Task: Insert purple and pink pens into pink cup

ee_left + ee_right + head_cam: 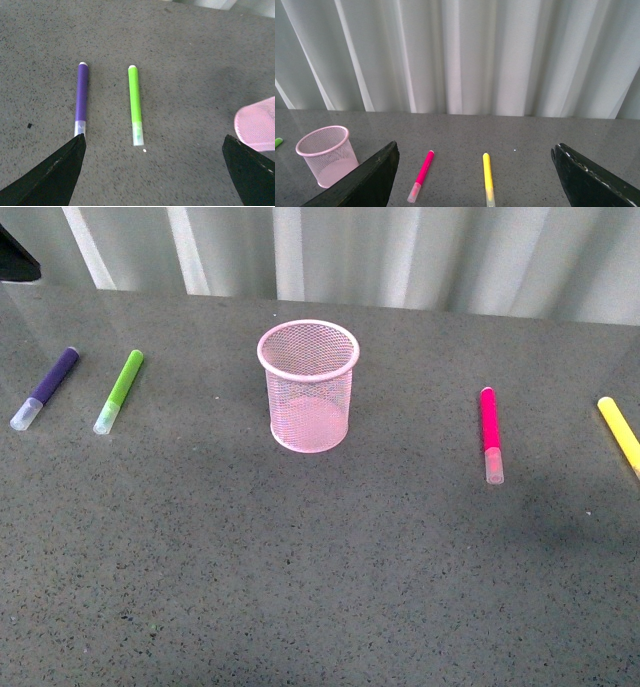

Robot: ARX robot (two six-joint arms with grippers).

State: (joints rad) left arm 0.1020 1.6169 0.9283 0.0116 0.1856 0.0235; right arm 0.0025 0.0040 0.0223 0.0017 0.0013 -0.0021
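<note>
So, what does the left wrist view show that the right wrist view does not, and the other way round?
Only the left wrist view shows the purple pen. Only the right wrist view shows the pink pen and the yellow pen. Both show the cup, which the picture's edge cuts off in the left one, the green pen, only its end in the right one, and the grey table.

Nothing to read out here: no lettering, brand, number or sign shows on the purple pen (50,382), the pink pen (490,425), the pink cup (310,412), the green marker (122,387), the yellow marker (620,432) or the counter (350,567).
</note>
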